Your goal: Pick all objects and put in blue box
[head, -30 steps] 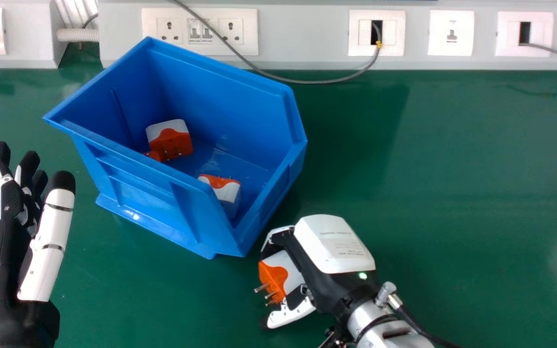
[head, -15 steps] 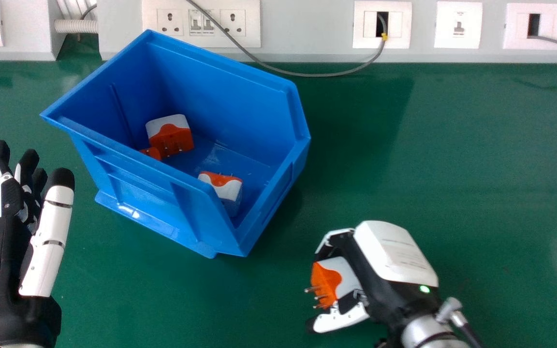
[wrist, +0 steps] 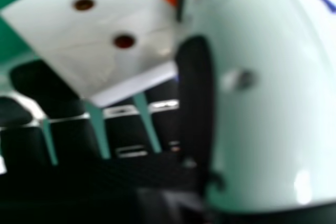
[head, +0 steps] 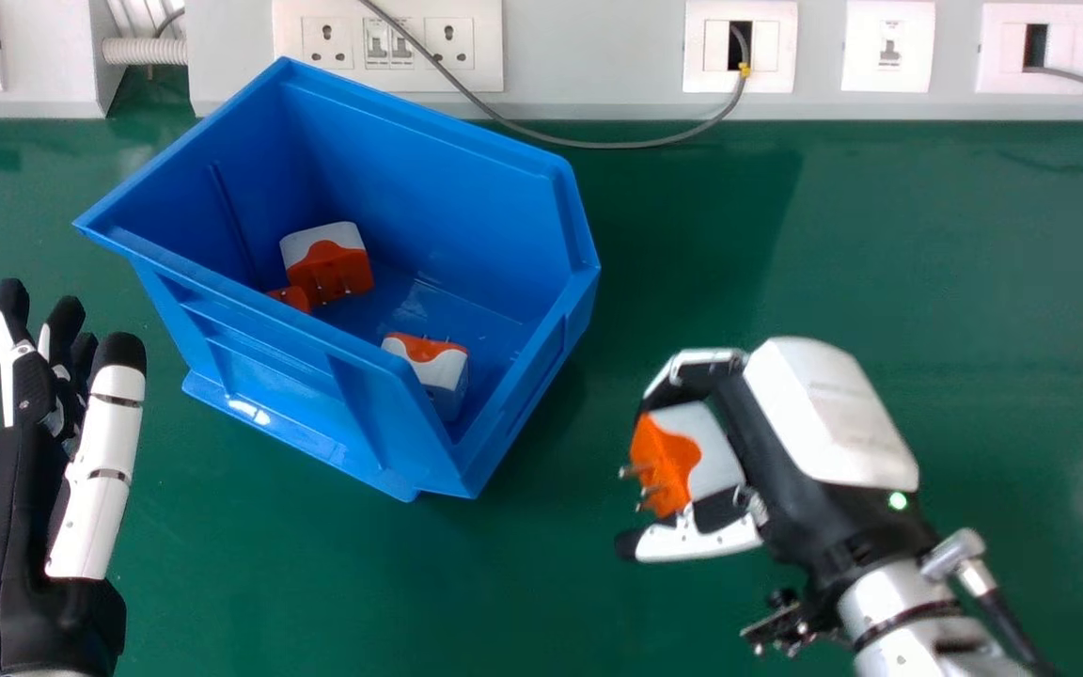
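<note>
Green tabletop (head: 880, 235) carries the blue box (head: 269, 348). Left of it, the left hand (head: 6, 555) hangs wide. Right of it, the right hand (head: 824, 414) curls round a white-and-orange plug adapter (head: 668, 461), probably light, rigid and slick, best pinched across its sides, not the prongs (head: 634, 471).

Ok so, green table (head: 880, 244), smooth top with bit of gloss. Soft darker patch right of box, stretching toward back edge. Small dark smudge of shade over at view's right edge, paler hazy sheen just below it. More faint reflections along back, left side too.

Sitting right on it: blue box (head: 278, 376), plain plastic bin, open top, upright. Left of middle in head view, parked kinda skewed, one bottom corner aimed at near side, far rim reaching up near table's back edge.
</note>
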